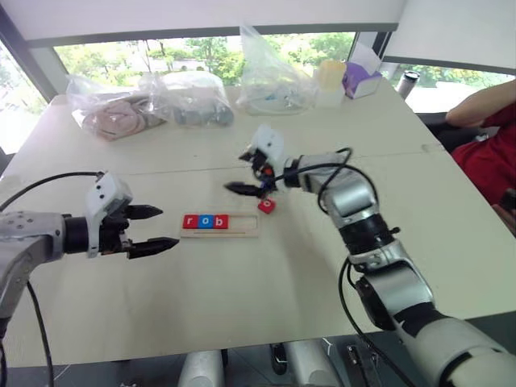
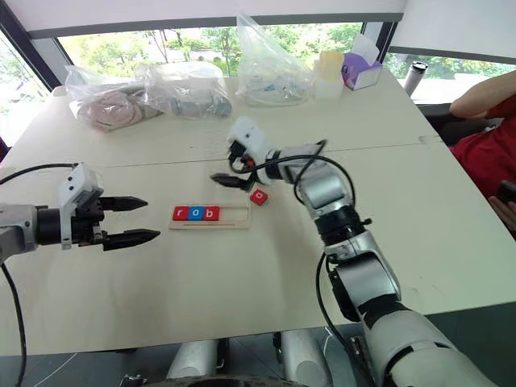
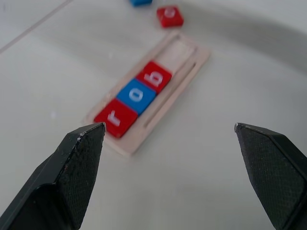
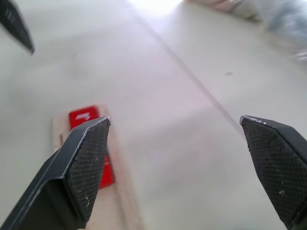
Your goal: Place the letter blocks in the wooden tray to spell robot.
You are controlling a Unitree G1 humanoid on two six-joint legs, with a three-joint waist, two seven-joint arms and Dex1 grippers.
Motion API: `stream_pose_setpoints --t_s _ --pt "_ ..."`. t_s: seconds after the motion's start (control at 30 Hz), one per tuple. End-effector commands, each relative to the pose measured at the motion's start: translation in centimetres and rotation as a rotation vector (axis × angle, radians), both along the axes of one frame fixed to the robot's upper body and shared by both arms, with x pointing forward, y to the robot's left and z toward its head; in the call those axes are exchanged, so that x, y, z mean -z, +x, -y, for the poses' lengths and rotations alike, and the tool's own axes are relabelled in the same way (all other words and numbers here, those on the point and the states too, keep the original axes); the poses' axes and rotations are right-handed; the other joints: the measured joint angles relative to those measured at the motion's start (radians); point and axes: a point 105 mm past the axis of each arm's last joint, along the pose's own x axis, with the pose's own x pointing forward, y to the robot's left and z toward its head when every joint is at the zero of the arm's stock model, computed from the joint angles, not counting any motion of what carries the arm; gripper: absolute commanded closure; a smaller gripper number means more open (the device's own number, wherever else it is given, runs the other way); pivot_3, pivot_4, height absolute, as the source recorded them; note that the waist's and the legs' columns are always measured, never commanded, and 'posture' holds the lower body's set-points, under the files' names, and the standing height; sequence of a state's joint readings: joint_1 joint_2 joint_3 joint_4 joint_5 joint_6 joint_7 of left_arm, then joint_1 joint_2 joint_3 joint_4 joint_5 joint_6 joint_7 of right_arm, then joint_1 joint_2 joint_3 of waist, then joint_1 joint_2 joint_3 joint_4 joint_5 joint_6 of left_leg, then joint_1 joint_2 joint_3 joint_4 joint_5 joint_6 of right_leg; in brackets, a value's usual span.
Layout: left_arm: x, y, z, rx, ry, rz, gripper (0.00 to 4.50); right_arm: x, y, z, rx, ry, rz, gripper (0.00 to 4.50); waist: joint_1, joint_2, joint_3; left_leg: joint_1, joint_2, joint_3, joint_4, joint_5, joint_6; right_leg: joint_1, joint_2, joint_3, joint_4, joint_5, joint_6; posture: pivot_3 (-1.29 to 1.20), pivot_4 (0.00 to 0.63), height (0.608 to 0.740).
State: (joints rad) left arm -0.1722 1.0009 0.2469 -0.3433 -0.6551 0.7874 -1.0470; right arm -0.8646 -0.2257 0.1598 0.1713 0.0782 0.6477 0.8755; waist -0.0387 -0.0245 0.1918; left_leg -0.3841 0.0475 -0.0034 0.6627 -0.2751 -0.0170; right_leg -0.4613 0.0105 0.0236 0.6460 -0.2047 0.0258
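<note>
Three small flat square letter tiles, red r, blue o and red b, fill the left end of the long pale wooden tray on the beige worktop, leaving its right end bare. One red o tile lies just beside that open end, with a blue tile close by, presumably the remaining letters. Both the right tool, above the red tile, and the left tool, left of the tray, stand spread and empty.
</note>
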Motion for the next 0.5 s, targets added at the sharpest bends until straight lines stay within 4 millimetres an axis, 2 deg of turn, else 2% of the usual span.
stream_pose_setpoints --t_s 0.03,0.23,0.5 --pt "-1.4 -0.2 2.2 0.075 -0.036 0.041 0.0 0.0 -1.2 2.2 0.093 0.047 -0.018 0.08 -0.001 0.0 0.0 0.0 0.0 0.0 0.0 0.0 0.0 0.0 0.0 0.0 0.0 0.0 0.0 0.0 0.15 0.739" --pt "-1.5 0.3 3.1 0.105 -0.045 0.041 0.0 4.0 -1.8 3.8 0.242 -0.007 -0.075 0.08 -0.022 0.0 0.0 0.002 0.0 0.001 0.0 0.0 0.0 0.0 0.001 0.001 0.001 0.0 0.0 0.0 0.15 0.739" --pt "-2.0 1.0 2.1 0.085 -0.025 0.055 0.0 6.9 -1.3 3.6 0.321 -0.015 -0.127 0.08 -0.031 0.0 0.0 0.003 0.001 0.0 -0.001 0.0 0.0 0.001 0.003 0.002 0.001 0.0 -0.001 0.0 0.15 0.739"
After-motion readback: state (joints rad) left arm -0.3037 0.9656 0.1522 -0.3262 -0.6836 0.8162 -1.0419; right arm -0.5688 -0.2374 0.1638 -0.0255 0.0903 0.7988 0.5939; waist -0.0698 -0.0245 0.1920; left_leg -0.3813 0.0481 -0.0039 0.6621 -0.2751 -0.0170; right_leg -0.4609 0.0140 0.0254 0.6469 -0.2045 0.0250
